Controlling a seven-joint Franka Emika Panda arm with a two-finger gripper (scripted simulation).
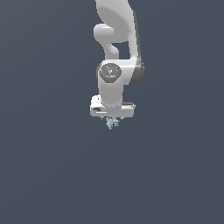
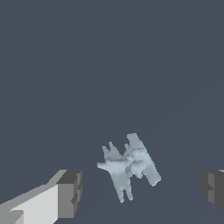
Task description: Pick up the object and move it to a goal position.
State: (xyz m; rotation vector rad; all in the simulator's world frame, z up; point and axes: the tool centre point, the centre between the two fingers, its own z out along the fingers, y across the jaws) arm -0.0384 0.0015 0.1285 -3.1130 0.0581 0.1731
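The object is a tiny pale light-blue spiky thing, showing just under the white hand in the exterior view. The wrist view shows the object lying on the dark surface between the two fingers, touching neither. My gripper is open, its grey pads far apart on either side of the object. In the exterior view the gripper points straight down over it, and the hand hides most of the fingers.
The white arm rises above the hand to the top edge of the exterior view. A plain dark blue-grey surface fills everything else. No goal marker shows.
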